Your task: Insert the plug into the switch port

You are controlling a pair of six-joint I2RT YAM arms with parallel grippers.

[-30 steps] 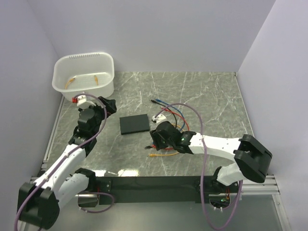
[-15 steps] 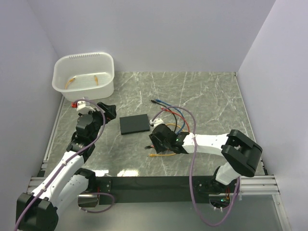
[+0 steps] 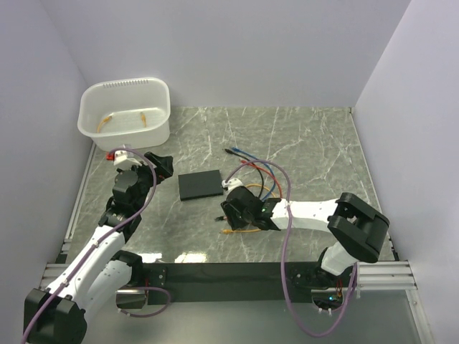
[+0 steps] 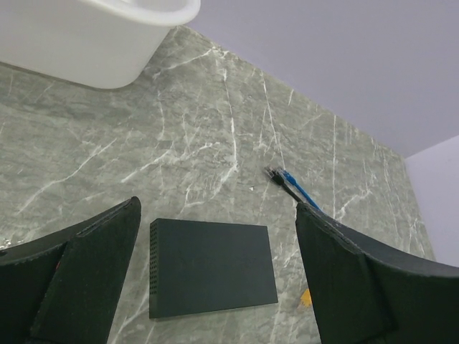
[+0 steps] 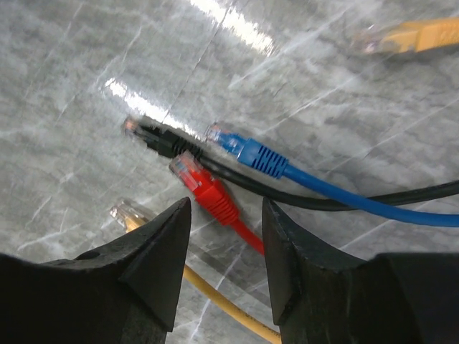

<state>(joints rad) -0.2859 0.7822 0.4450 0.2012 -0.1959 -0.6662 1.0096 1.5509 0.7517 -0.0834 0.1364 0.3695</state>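
The switch (image 3: 201, 185) is a flat matte-black box lying on the marble table; in the left wrist view (image 4: 211, 265) it lies just below and between my fingers. My left gripper (image 3: 162, 163) (image 4: 216, 208) is open and empty, hovering left of the switch. My right gripper (image 3: 226, 210) (image 5: 224, 206) is open and low over a cluster of cable plugs, its jaws on either side of the red plug (image 5: 206, 186) without closing on it. Blue (image 5: 251, 152), black (image 5: 154, 136) and yellow (image 5: 128, 213) plugs lie beside it.
A white plastic tub (image 3: 125, 107) stands at the back left, also in the left wrist view (image 4: 86, 36). Red, blue and yellow cables loop right of the switch (image 3: 252, 170). An orange plug (image 5: 412, 34) lies apart. Another blue plug end (image 4: 287, 179) lies beyond the switch.
My right gripper has moved down over the plug cluster in front of the switch. My left arm shifted slightly, then held still.
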